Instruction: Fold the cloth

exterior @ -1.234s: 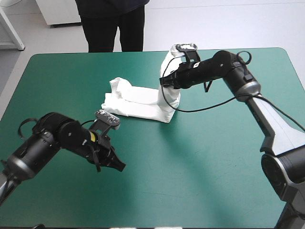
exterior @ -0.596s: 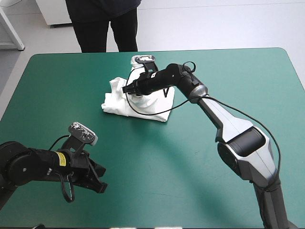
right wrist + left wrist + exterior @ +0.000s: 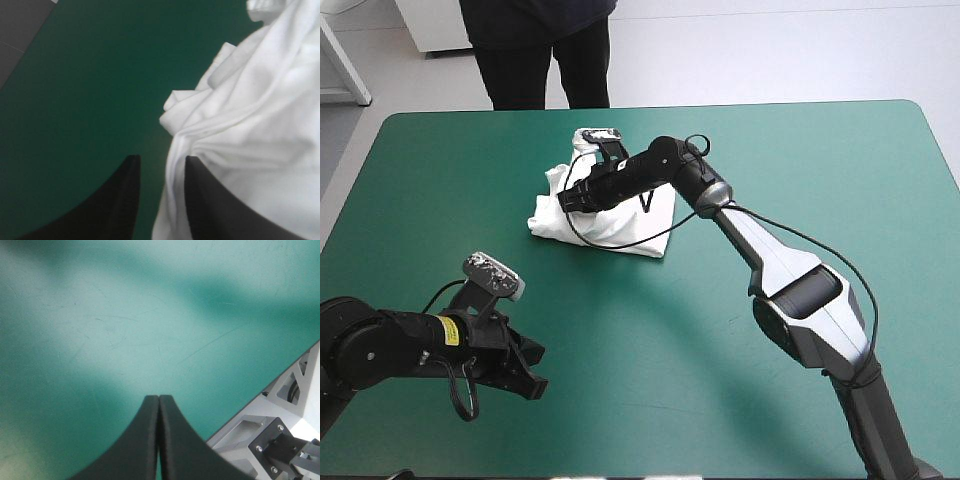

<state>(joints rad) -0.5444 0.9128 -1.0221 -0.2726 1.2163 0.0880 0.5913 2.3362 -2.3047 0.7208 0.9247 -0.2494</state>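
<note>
Toward the far middle of the counter [image 3: 800,160], on its teal-green cover, you have the white T-shirt [image 3: 620,225] lying as a rumpled, folded bundle. Your right gripper [image 3: 566,200] sits over the bundle's left end with its black fingers apart, and a gathered edge of the cloth runs up between them, close to one finger. Your left gripper [image 3: 532,386] is well apart from it near the counter's near-left corner, its fingers pressed together over bare cover.

A robotics lab: two robot arms [image 3: 800,300] at a teal-green covered table [image 3: 720,400].
</note>
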